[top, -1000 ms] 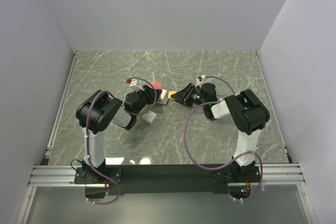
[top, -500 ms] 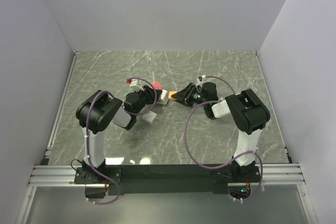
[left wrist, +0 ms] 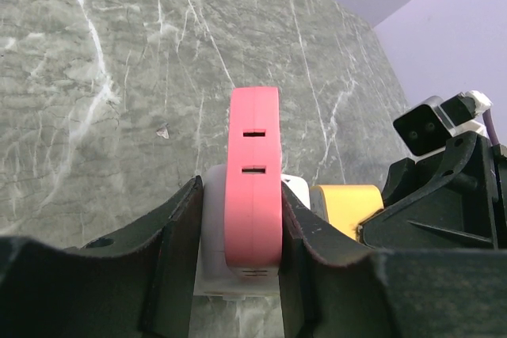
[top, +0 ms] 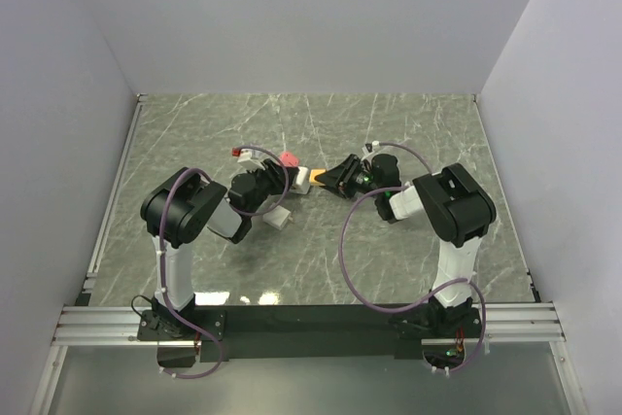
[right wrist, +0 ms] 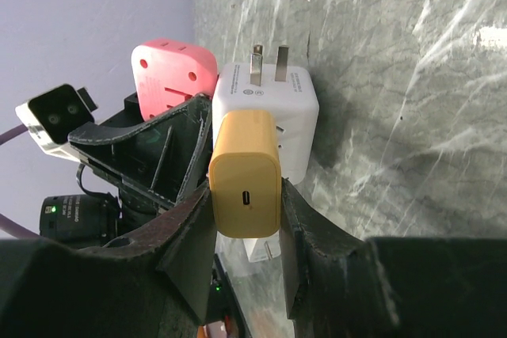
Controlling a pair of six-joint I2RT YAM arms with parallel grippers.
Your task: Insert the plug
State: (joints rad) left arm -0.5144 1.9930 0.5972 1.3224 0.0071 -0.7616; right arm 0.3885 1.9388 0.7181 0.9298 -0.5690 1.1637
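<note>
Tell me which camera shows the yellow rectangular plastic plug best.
Right wrist: the yellow rectangular plastic plug fills the centre, port face visible, clamped in the right gripper. Left wrist shows only one corner beside the white adapter block; the top view shows a tiny orange speck.

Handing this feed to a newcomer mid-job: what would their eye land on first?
The bright pink adapter, clamped in the left pincer near the middle of the table. Close beside it, the right pincer grips a yellow plug, and a white block with two metal prongs sits between them.
</note>
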